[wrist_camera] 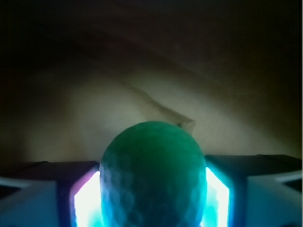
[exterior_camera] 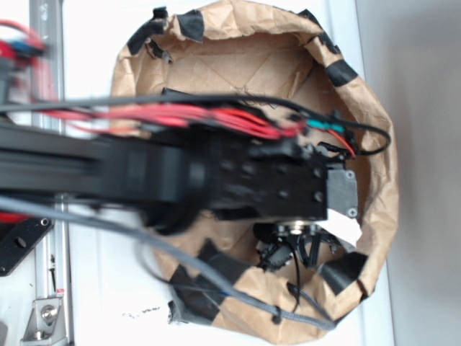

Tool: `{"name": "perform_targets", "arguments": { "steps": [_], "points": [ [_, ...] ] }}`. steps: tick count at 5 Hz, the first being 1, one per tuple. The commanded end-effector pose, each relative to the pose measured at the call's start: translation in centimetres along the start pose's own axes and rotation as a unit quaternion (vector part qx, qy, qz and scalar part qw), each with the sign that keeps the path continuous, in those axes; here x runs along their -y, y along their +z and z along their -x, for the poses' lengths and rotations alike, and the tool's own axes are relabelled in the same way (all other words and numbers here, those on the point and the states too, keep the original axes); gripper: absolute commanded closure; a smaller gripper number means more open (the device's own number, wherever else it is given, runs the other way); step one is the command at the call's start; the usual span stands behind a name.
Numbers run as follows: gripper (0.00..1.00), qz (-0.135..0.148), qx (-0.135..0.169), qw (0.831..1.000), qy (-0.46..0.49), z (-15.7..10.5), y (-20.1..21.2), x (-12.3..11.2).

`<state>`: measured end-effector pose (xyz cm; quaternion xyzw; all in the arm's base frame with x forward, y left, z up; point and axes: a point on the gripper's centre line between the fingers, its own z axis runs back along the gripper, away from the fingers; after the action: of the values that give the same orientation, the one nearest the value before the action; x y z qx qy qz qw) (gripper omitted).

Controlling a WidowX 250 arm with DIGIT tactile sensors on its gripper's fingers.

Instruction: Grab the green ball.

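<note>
The green ball (wrist_camera: 152, 175) fills the middle of the wrist view, dimpled and matte, wedged between my two glowing finger pads (wrist_camera: 86, 201), which press on its left and right sides. My gripper (wrist_camera: 152, 198) is shut on the ball. In the exterior view the black arm (exterior_camera: 216, 176) reaches from the left into a brown paper bin, and the gripper (exterior_camera: 295, 249) points down near the bin's lower right wall. The ball is hidden there under the arm and wrist.
The brown paper bin (exterior_camera: 374, 180) has crumpled walls patched with black tape (exterior_camera: 342, 72). Red and black cables (exterior_camera: 216, 115) run along the arm. A metal rail (exterior_camera: 47, 288) stands at the left on the white table. Creased paper floor (wrist_camera: 156, 99) lies beyond the ball.
</note>
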<state>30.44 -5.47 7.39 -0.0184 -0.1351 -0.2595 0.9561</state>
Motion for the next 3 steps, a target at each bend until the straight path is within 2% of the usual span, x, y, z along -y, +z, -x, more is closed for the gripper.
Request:
{"name": "perform_targets", "arguments": {
  "steps": [1, 2, 3],
  "points": [
    [1.0, -0.059, 0.059, 0.985, 0.153, 2.3, 13.1, -0.2],
    [1.0, -0.107, 0.02, 0.959, 0.262, 3.7, 17.0, -0.4],
    [1.0, -0.134, -0.013, 0.929, 0.345, 3.8, 17.8, 0.1]
  ]
}}
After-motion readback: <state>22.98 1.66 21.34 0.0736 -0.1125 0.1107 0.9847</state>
